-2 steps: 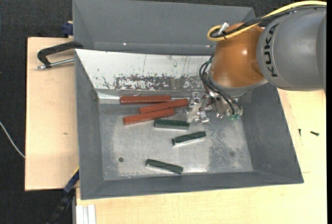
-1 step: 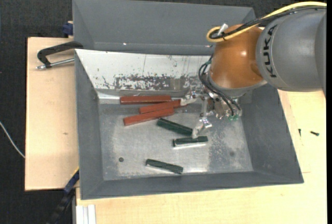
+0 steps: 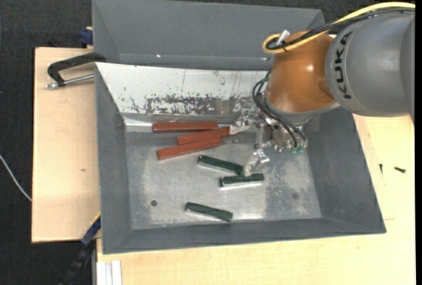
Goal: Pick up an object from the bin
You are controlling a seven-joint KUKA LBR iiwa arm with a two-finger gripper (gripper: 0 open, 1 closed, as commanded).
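My gripper (image 3: 261, 150) hangs below the orange wrist cover, right of the bin's middle. Just under its tip lies a dark green bar (image 3: 242, 179) with a pale lower edge, almost level. A second dark green bar (image 3: 219, 164) lies slanted to the gripper's left. Three long red bars lie left of the gripper, and one of its metal fingers (image 3: 239, 124) is close beside them. Nothing shows in the gripper's hold.
A third dark green bar (image 3: 208, 212) lies near the bin's front wall. A small dark speck (image 3: 153, 204) sits on the floor at the front left. The arm and its cover overhang the bin's right back corner.
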